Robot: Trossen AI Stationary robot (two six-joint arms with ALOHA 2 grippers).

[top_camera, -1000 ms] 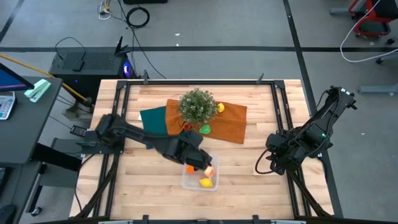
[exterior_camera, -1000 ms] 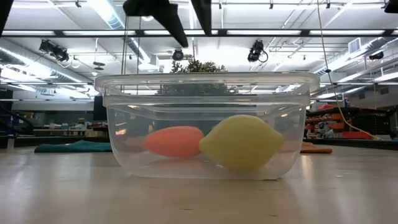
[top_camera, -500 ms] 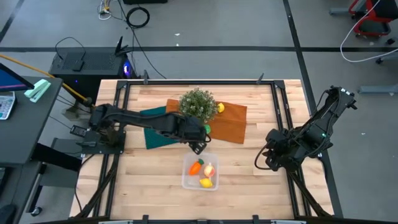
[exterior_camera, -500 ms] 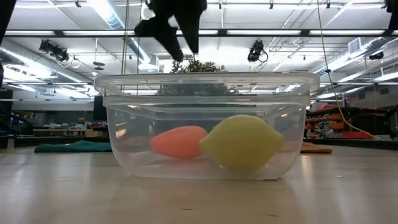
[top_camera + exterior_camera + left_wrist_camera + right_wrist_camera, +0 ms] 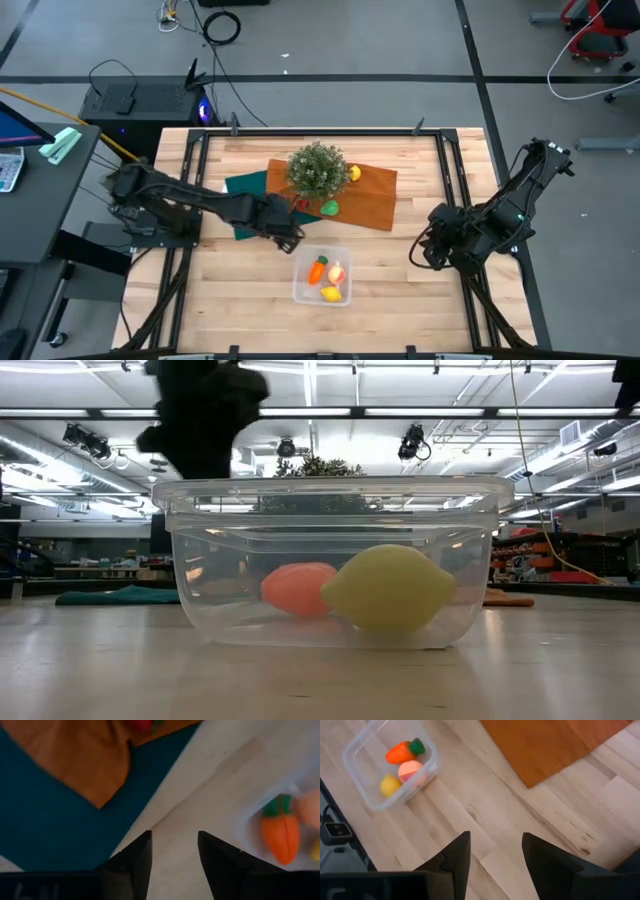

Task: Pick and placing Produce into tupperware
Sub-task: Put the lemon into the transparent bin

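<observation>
The clear tupperware (image 5: 322,276) stands on the bare wood near the table's front middle. In it lie an orange carrot (image 5: 317,268), a peach-coloured fruit (image 5: 338,272) and a yellow lemon (image 5: 331,293). A green piece (image 5: 329,208) and a second lemon (image 5: 354,173) rest on the orange cloth (image 5: 370,195), beside the bushy plant (image 5: 318,168). My left gripper (image 5: 175,855) hovers open and empty over the wood at the teal cloth's near edge, to the far left of the box. My right gripper (image 5: 492,852) hangs open and empty above the table's right part.
The teal cloth (image 5: 245,195) lies partly under the orange cloth at the table's far middle. A small red thing (image 5: 300,203) sits at the plant's foot. Bare wood surrounds the box on its near, left and right sides. Black rails frame the table (image 5: 440,140).
My left gripper has left the space above the tupperware, going toward the table's far left and down, to the teal cloth's near edge. With it gone, the carrot shows lying in the box. In the low view the orange-pink piece has shifted toward the lemon.
</observation>
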